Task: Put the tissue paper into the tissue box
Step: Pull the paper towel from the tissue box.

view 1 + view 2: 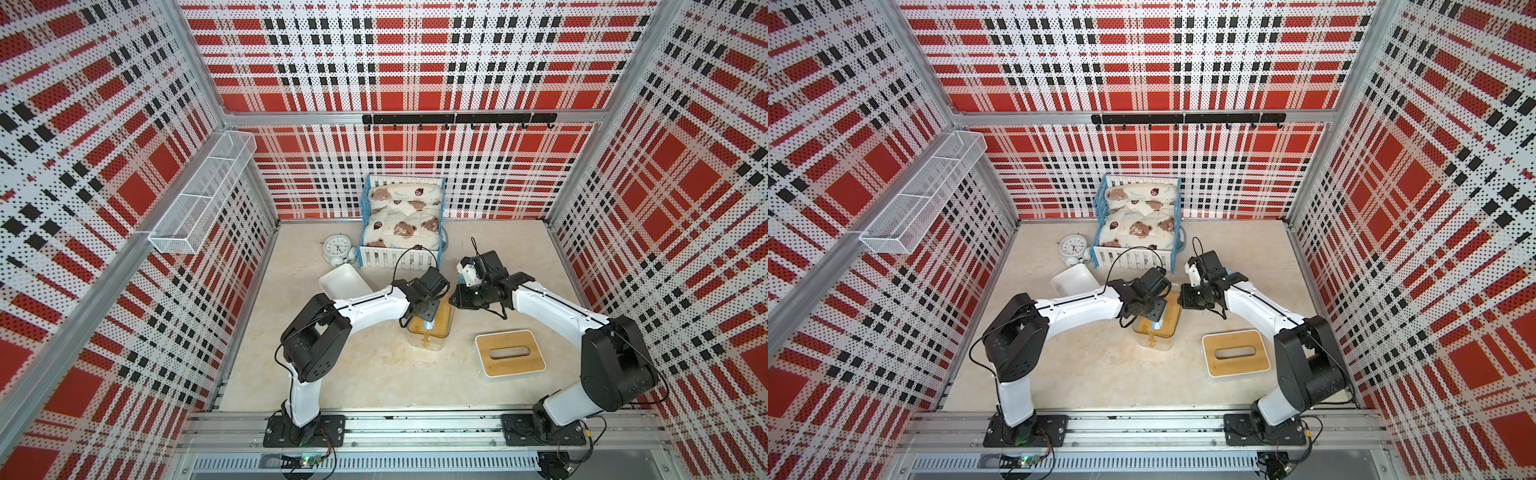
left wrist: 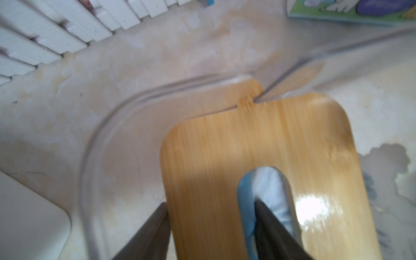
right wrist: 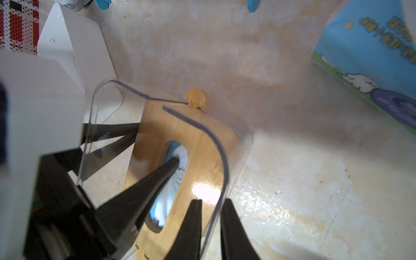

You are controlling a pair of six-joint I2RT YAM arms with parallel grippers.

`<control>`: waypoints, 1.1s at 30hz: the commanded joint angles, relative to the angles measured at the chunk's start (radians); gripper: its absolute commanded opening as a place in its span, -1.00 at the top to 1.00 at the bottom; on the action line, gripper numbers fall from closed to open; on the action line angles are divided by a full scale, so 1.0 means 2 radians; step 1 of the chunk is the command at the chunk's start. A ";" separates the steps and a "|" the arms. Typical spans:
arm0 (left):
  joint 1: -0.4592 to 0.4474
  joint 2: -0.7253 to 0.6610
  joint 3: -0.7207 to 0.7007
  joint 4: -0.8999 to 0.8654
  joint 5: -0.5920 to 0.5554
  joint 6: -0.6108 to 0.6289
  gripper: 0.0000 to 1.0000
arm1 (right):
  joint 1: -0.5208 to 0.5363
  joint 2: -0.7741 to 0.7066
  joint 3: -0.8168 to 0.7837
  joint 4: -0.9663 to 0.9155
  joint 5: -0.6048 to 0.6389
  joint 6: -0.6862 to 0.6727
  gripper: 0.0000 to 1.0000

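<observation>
On my screen the left hand (image 2: 210, 202) straddled a strip of the slotted bamboo board (image 2: 281, 139) inside the clear acrylic tissue box (image 1: 420, 341). One finger sat at the board's outer edge and the other down in its oval slot. I couldn't tell whether it was clamping. The right hand (image 3: 211, 200), nearly closed, pinched the box's clear wall. Light-blue-and-white tissue paper (image 2: 270, 184) showed through the slot, under the board. A second pack (image 3: 364, 51) in blue cartoon-printed wrap lay on the beige counter (image 1: 374, 365) near the box.
</observation>
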 commanded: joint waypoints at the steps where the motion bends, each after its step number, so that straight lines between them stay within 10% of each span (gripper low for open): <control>1: 0.016 -0.008 -0.023 -0.007 0.070 0.040 -0.03 | -0.002 0.017 -0.016 -0.032 0.024 -0.047 0.63; 9: 0.050 -0.043 -0.060 0.051 0.181 0.024 -0.16 | -0.002 0.020 -0.014 -0.034 0.026 -0.049 0.63; 22: 0.041 -0.104 -0.069 0.042 0.070 0.052 -0.90 | -0.002 0.022 0.008 -0.041 0.026 -0.053 0.55; 33: 0.014 -0.143 -0.042 0.021 0.038 0.105 -0.57 | -0.001 0.006 0.021 -0.037 0.007 -0.046 0.39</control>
